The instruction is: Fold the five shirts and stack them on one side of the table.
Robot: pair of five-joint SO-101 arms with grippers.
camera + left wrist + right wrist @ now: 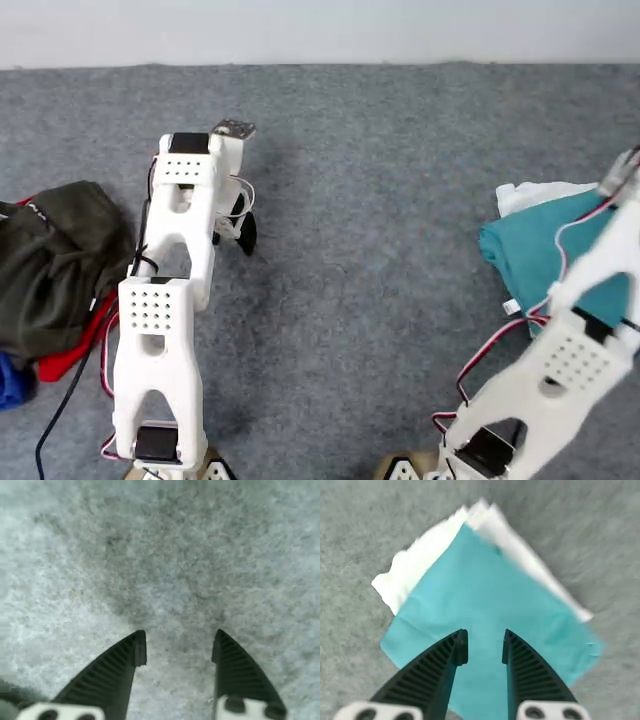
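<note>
**Two white arms up front, shirts parked on both sides**

Closest to the high camera, the white plastic left arm [165, 300] rises from the near edge and stretches out over the grey felt table cover [380, 200]. Beside it, the white plastic right arm [570, 360] leans off toward the right side. Over at the left edge sits a loose heap. A crumpled dark olive shirt [60, 260] is on top, a red garment [70, 355] pokes out beneath it, and a blue garment [8, 385] peeks in at the very edge. None of the three is folded. A thin black cable [60, 410] trails past the heap. Across on the right, a folded teal shirt [535, 260] lies on a folded white shirt [540, 192], with the right arm crossing above part of the pair.

Down to the left wrist view: the left gripper [178, 647] points at bare grey felt. Its black ribbed fingers [112, 672] are spread wide with nothing between them.

Now the right wrist view: the right gripper [485, 647] hangs over the teal shirt, released, with a narrow gap between its fingers and teal cloth showing through. It grips nothing. White edges stick out from under the teal on two sides. The tips do not touch the cloth.
</note>
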